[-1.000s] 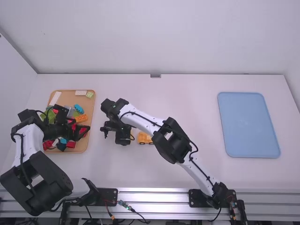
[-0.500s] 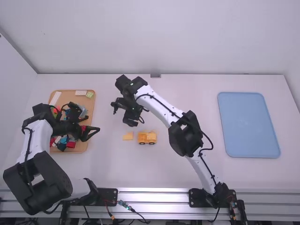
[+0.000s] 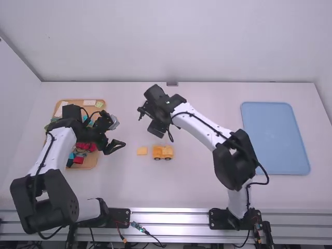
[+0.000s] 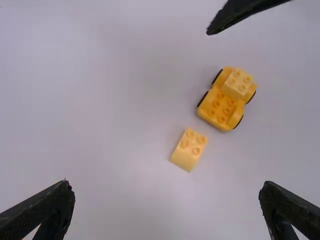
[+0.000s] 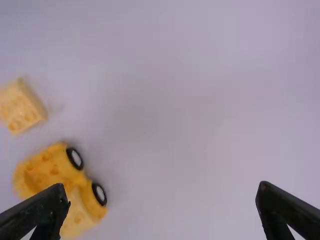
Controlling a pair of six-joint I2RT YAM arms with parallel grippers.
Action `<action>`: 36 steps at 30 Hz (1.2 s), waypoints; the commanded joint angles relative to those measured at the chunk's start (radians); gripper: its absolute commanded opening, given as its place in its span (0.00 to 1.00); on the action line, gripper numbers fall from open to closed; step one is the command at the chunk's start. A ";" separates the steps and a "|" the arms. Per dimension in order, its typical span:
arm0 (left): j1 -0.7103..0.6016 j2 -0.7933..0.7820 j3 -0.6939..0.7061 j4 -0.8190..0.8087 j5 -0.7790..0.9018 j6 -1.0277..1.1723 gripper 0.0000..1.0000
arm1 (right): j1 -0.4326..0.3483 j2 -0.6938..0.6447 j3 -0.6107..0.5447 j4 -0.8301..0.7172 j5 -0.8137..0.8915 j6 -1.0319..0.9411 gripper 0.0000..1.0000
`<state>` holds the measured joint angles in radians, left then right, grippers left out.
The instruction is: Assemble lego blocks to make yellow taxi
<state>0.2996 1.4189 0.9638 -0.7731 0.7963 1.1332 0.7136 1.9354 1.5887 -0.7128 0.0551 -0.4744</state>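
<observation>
My left gripper (image 3: 115,139) hangs at the right edge of the wooden tray, left of the light yellow block (image 3: 142,151). My right gripper (image 3: 147,120) is above the table, farther back than that block and the yellow car (image 3: 162,152). The car stands on its wheels, with a paler block on one end. In the left wrist view, my left gripper (image 4: 166,192) is wide open, and the loose sloped block (image 4: 188,149) lies apart from the car (image 4: 226,99). The right wrist view has my right gripper (image 5: 162,192) open and empty, with the car (image 5: 55,182) beside one finger.
The wooden tray (image 3: 90,162) at the left holds several coloured blocks, partly covered by the left arm. A blue tray (image 3: 275,138) lies at the right of the table. Both arms extend over the table on either side of the car.
The right gripper has moved back and right, uncovering the light yellow block and the car. The left gripper has moved right, from over the wooden tray to its edge.
</observation>
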 commanded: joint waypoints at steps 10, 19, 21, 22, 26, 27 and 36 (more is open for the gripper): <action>-0.026 -0.022 -0.010 0.002 0.212 -0.078 0.99 | -0.192 -0.300 -0.521 0.344 -0.370 -0.211 0.99; -0.113 -0.021 -0.108 0.059 0.217 0.276 0.99 | -0.338 -0.307 -0.730 0.516 -0.688 -0.354 0.99; -0.127 -0.020 -0.143 0.101 0.217 0.311 0.99 | -0.350 -0.307 -0.752 0.538 -0.712 -0.354 0.99; -0.142 -0.018 -0.183 0.164 0.218 0.319 0.99 | -0.360 -0.307 -0.779 0.568 -0.723 -0.354 0.99; -0.162 0.016 -0.322 0.445 0.295 0.232 0.99 | -0.359 -0.307 -0.843 0.660 -0.763 -0.344 0.99; -0.161 0.029 -0.348 0.500 0.306 0.210 0.99 | -0.357 -0.307 -0.853 0.677 -0.776 -0.348 0.99; -0.163 0.212 -0.379 0.716 0.320 0.097 0.99 | -0.280 -0.280 -0.946 0.890 -0.877 -0.395 0.99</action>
<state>0.1417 1.5898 0.5762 -0.0570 1.0786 1.2552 0.4168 1.6485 0.6643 0.1474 -0.7616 -0.8742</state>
